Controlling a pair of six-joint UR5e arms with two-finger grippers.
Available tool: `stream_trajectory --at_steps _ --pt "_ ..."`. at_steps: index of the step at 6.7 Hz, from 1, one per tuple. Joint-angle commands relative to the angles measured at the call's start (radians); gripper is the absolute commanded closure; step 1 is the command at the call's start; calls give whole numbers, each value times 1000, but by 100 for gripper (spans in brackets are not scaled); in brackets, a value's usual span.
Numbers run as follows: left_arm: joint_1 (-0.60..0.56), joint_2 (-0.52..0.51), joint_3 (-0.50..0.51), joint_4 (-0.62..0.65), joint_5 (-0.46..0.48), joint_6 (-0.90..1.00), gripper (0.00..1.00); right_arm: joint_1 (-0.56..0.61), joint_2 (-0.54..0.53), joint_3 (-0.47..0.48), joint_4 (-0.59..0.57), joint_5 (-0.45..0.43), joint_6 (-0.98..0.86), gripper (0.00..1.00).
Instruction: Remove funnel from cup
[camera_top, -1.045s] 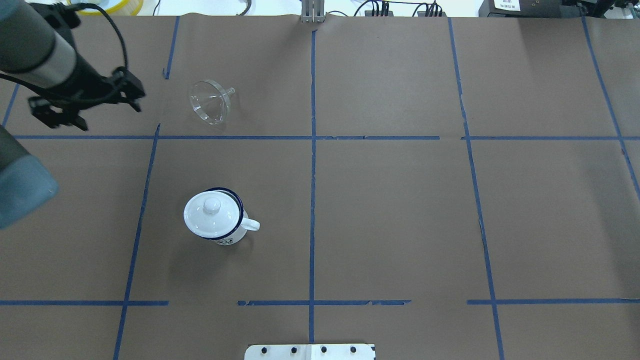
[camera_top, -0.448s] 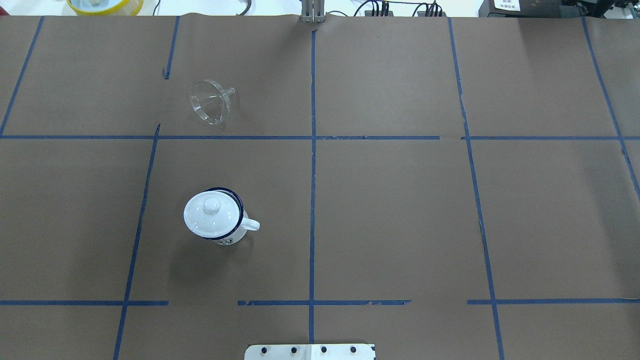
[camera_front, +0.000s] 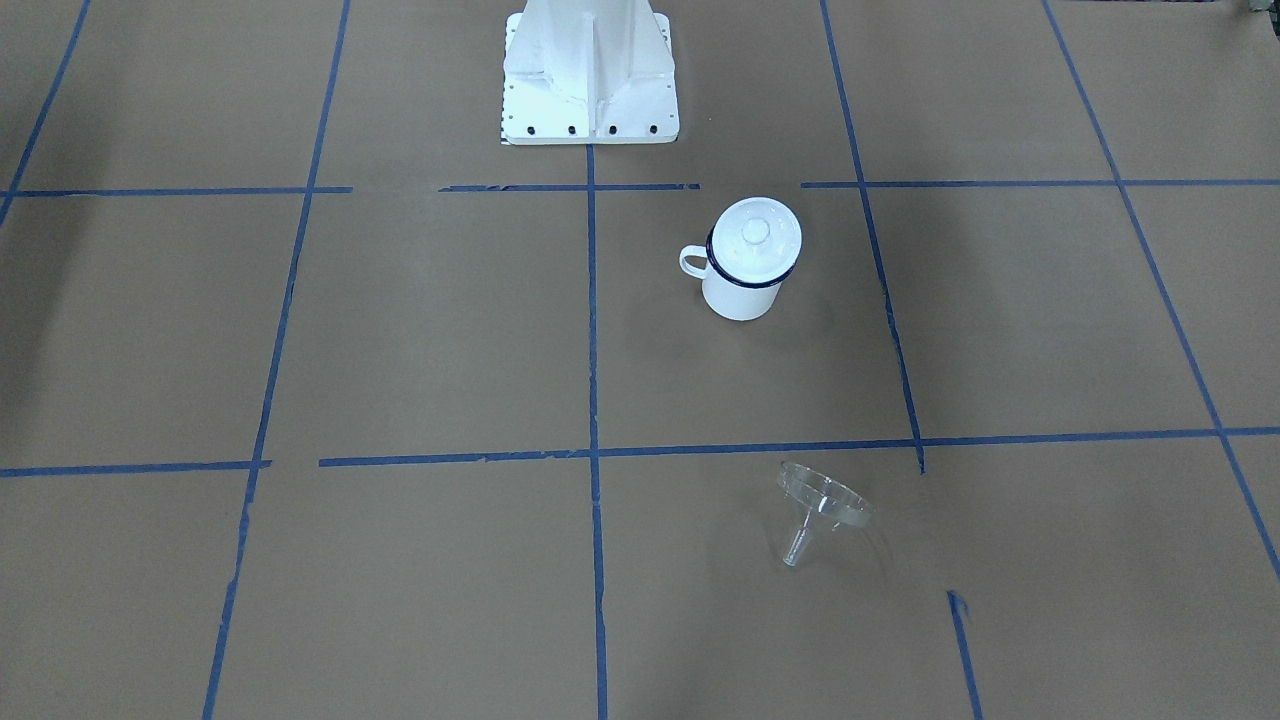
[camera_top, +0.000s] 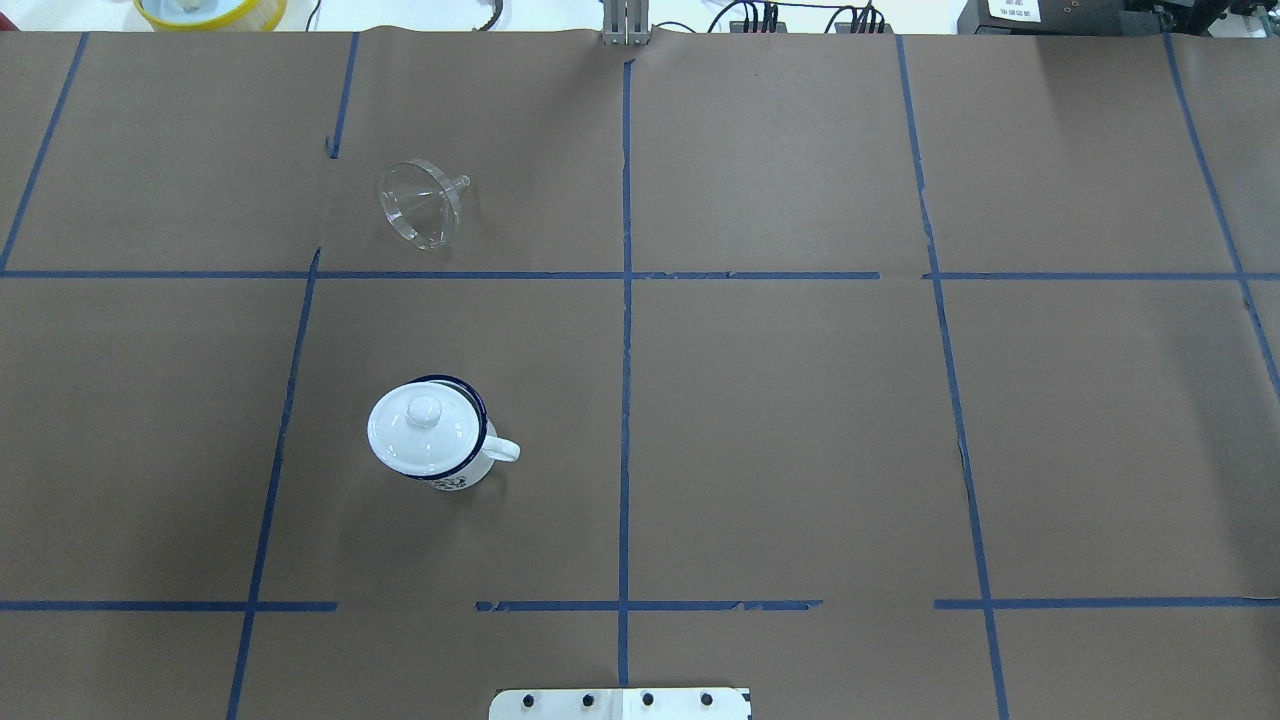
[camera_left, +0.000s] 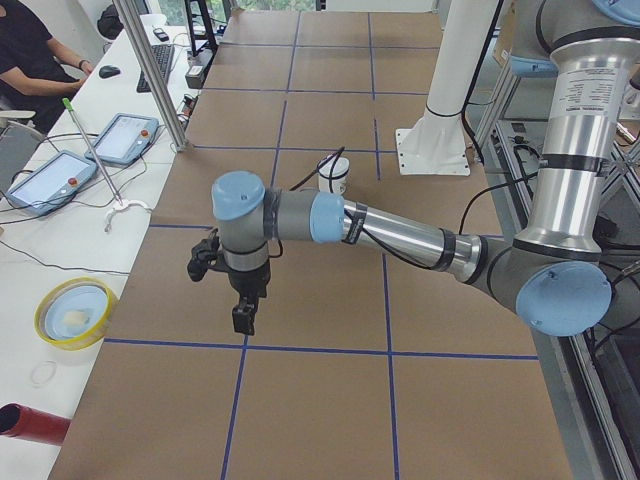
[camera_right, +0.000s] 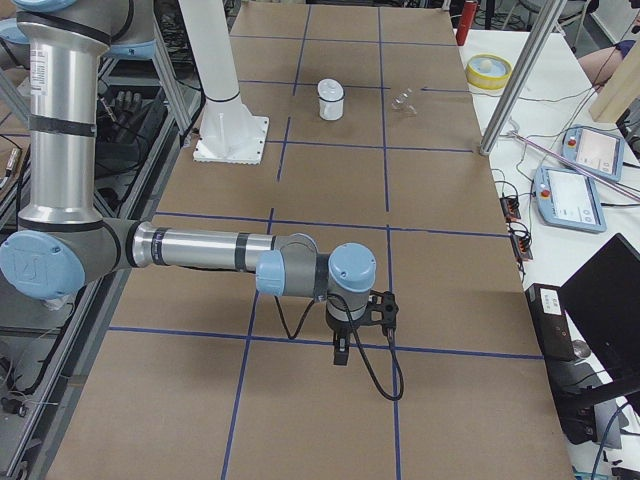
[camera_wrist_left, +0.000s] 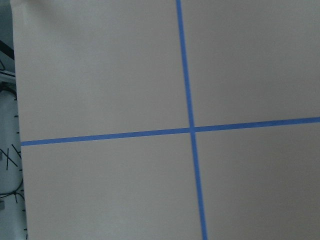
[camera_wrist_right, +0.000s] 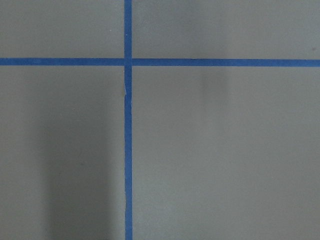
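Overhead view: the clear funnel (camera_top: 420, 205) lies on its side on the brown paper-covered surface (camera_top: 800, 420) in the upper left of the frame. Its wide mouth is turned toward the lower left and its short spout points to the upper right. The white enamel cup (camera_top: 445, 462) stands upright in the lower left quarter, well apart from the funnel, with its loop handle toward the right. A white domed lid (camera_top: 422, 425) with a knob sits on the cup's dark blue rim. Blue tape lines (camera_top: 625, 300) divide the surface into rectangles, and one line runs between funnel and cup.

Front-facing view: the funnel is right of centre in the lower half and the cup right of centre in the upper half, below the robot's white pedestal (camera_front: 590, 70).

Left side view: the left hand (camera_left: 243, 318) hangs over bare surface at centre left, fingers pointing down. Its fingers are apart.

Right side view: the right hand (camera_right: 341, 352) hangs low over a tape line below centre. It is likewise open.

Both wrist views show paper and crossing tape lines, the left one also the table's edge and cables beyond it.
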Motion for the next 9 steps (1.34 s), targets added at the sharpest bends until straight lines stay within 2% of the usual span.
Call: stream_trajectory --at_steps 1,4,6,7,9 --pt "-16 75 34 -129 -122 26 0 0 0 -1 0 0 0 0" --pt "-19 135 -35 -131 -137 17 0 0 0 -1 0 0 0 0" --pt "-18 132 -83 -129 -134 4 0 0 0 1 0 0 0 0" --pt "-16 128 -81 -131 -131 -82 0 0 0 -1 0 0 0 0" --pt "-15 134 -66 -134 -138 -104 0 0 0 1 0 0 0 0"
